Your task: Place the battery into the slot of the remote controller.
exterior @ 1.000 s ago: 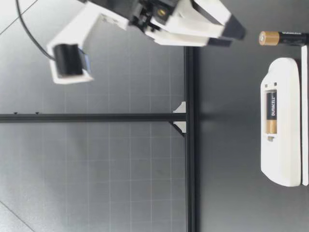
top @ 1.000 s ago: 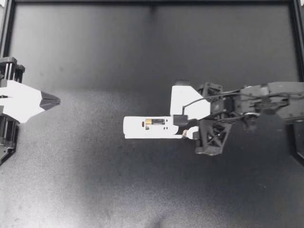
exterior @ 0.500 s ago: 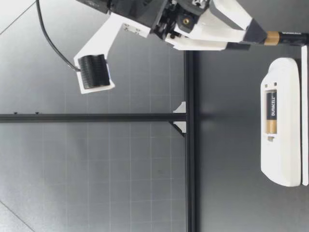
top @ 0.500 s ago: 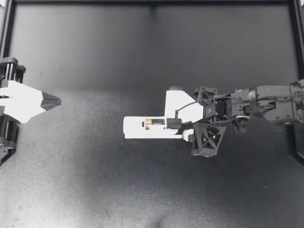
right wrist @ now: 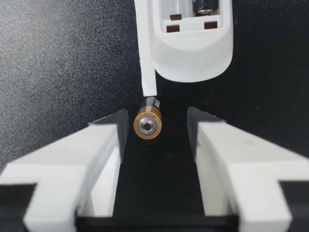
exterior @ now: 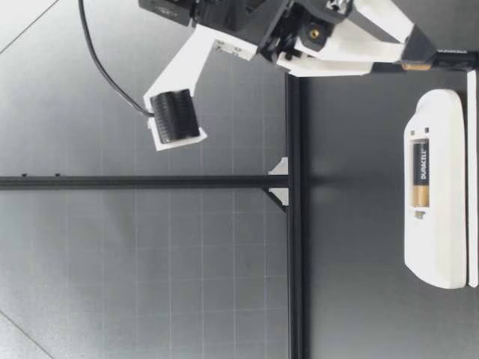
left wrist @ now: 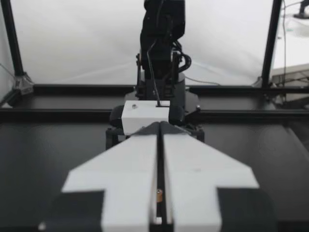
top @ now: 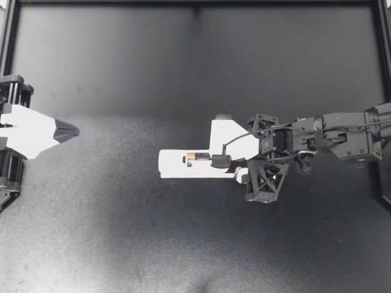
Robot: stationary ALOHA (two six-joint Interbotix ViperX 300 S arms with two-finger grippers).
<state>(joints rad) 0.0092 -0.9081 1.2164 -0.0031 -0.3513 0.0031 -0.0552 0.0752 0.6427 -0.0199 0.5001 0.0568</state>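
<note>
Copper-and-black, the loose battery (right wrist: 147, 122) stands upright on the table (top: 122, 232) between the spread fingers of my right gripper (top: 235, 163). Neither finger touches it, and it sits nearer the finger on the cover strip's (right wrist: 146, 58) side. Its long axis runs along the gripper's reach, one end facing the wrist, the other pointing down at the table. The remote's slot (right wrist: 190, 7) holds one seated cell (exterior: 421, 173); the bay beside it looks empty. My left gripper (top: 67, 129), pressed closed on nothing, sits well apart, so the right arm is placed to grasp.
</note>
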